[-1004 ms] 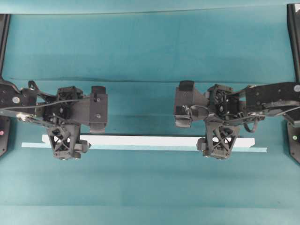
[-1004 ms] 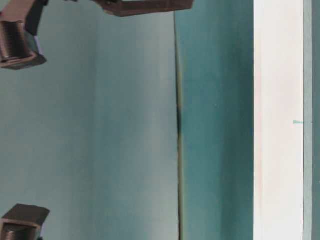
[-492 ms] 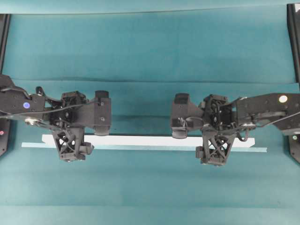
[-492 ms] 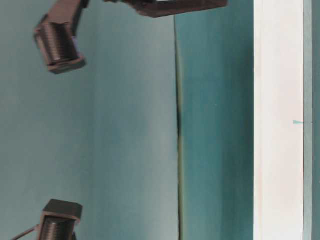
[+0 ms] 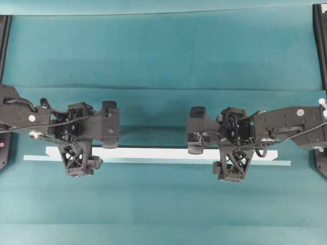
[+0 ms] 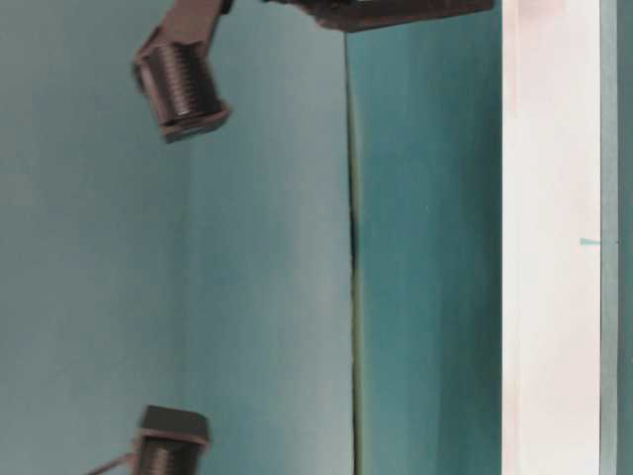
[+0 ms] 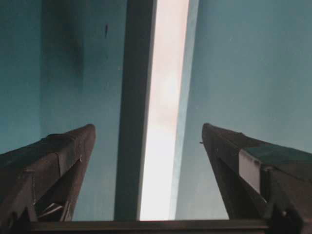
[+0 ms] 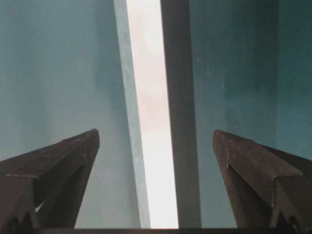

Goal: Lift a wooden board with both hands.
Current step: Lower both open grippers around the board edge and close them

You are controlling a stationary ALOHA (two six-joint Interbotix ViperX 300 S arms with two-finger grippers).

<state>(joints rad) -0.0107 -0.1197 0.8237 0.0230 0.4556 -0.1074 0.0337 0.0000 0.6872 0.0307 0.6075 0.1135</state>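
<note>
The wooden board (image 5: 153, 153) is a long white plank lying flat on the teal table, with a thin pale teal strip (image 5: 158, 161) along its near edge. My left gripper (image 5: 76, 156) hangs over the board's left end and my right gripper (image 5: 234, 161) over its right part. In the left wrist view the board (image 7: 165, 122) runs straight between the wide-apart fingers (image 7: 58, 156) of the left gripper (image 7: 147, 126). The right gripper (image 8: 156, 132) likewise straddles the board (image 8: 151, 97). Both stand open, apart from the plank.
A fold in the teal cloth (image 5: 163, 89) crosses the table behind the arms. Black frame posts (image 5: 321, 41) stand at the far corners. In the table-level view, black arm parts (image 6: 183, 84) hang beside the board (image 6: 549, 247).
Both arms have come down closer to the board, and each gripper has shifted slightly toward the middle. The jaws stay wide open and the board has not moved.
</note>
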